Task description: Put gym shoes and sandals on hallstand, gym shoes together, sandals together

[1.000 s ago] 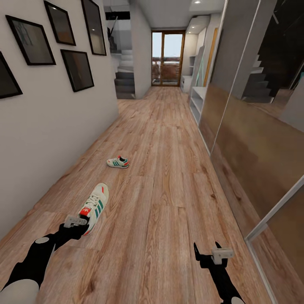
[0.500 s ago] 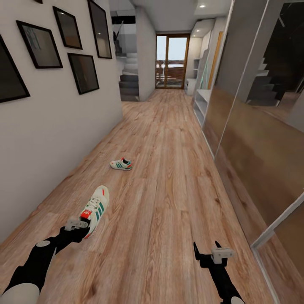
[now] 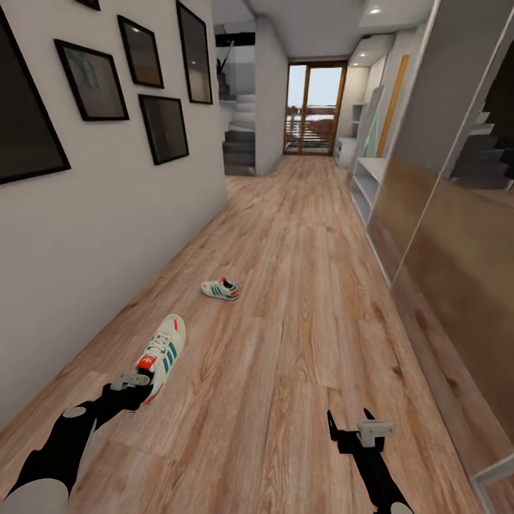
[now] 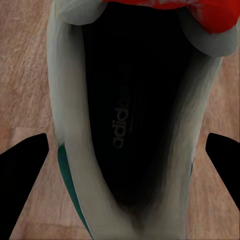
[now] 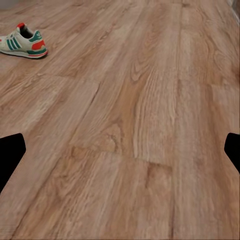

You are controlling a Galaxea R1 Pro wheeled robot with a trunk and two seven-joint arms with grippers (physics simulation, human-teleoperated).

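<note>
Two gym shoes are in our head view: the near gym shoe [image 3: 163, 351] is showing at our left gripper, toe pointing away from us, and the far gym shoe [image 3: 220, 289] is sitting on the floor well apart from it, farther down the corridor. Our left gripper [image 3: 133, 385] is reaching in at the near shoe's heel, though from here we cannot tell whether it is clasping it. Our right gripper [image 3: 350, 422] is hanging over bare planks with its fingers spread and nothing between them. Dark picture frames [image 3: 93, 78] are lining the wall, a pale shelf unit [image 3: 368, 182] is standing along the right side farther down, and a glazed door [image 3: 313, 107] is closing the far end. In our left wrist view we are looking straight down into the near shoe's dark opening [image 4: 130, 125], red tongue at one end; the fingertips [image 4: 22, 165] are sitting wide at either side of the shoe's heel, and we cannot tell here either whether they are clasping it. In our right wrist view the fingertips [image 5: 10, 150] are standing far apart over the planks, holding nothing, and the far shoe [image 5: 23, 45] is lying on its sole well ahead.
</note>
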